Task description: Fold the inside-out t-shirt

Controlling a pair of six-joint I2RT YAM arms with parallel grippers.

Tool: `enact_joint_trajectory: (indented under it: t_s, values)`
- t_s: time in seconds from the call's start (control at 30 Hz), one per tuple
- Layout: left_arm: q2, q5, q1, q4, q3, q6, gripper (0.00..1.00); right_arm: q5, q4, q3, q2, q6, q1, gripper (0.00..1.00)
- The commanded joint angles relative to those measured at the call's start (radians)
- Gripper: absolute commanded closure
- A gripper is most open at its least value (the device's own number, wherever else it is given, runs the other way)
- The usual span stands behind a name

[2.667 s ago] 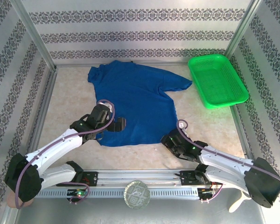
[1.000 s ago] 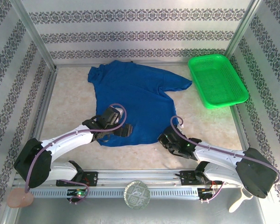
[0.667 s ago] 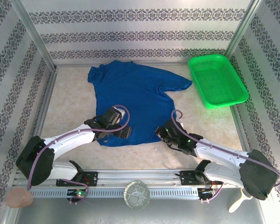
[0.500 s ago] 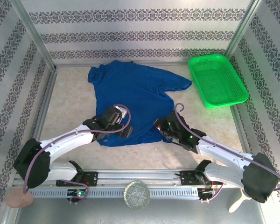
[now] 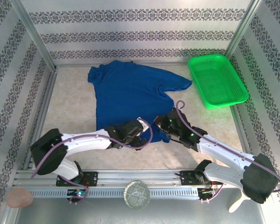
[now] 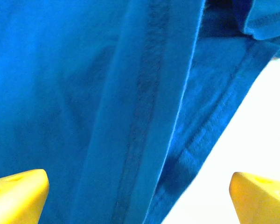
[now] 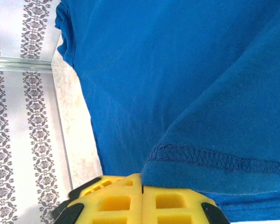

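At the t-shirt (image 5: 130, 88) hem, right hand (image 7: 141, 185) pinches the cloth while left hand (image 6: 140, 193) gapes wide.

The right gripper (image 7: 141, 186) pinches the stitched hem of the blue t-shirt (image 7: 177, 70), which spreads across the pale table (image 7: 77, 140) toward the patterned wall (image 7: 18, 140).

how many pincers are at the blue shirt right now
2. The left pincer is open over the near hem of the shirt; the right pincer is shut on that hem, just to the right of it.
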Motion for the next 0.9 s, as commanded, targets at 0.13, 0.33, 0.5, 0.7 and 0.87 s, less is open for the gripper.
enact_joint_trajectory:
  t_s: [0.13,0.33,0.5,0.7,0.87]
  values:
    - [0.191,-0.302,0.008,0.074,0.127,-0.013,0.01,-0.018,-0.006,0.019,-0.025,-0.001,-0.014,1.0]
    - [0.181,-0.179,0.081,0.094,0.133,0.011,0.6,-0.013,-0.017,-0.008,-0.067,0.011,-0.022,1.0]
    - [0.102,0.008,0.118,0.079,0.146,0.049,1.0,-0.019,-0.017,-0.026,-0.087,0.017,-0.037,1.0]
    - [-0.027,0.167,0.17,0.014,0.209,0.008,1.0,-0.049,-0.019,-0.031,-0.114,-0.032,-0.063,0.62]
    - [-0.038,0.194,0.173,-0.172,0.373,0.009,1.0,-0.077,-0.044,-0.077,-0.227,-0.12,0.017,0.69]
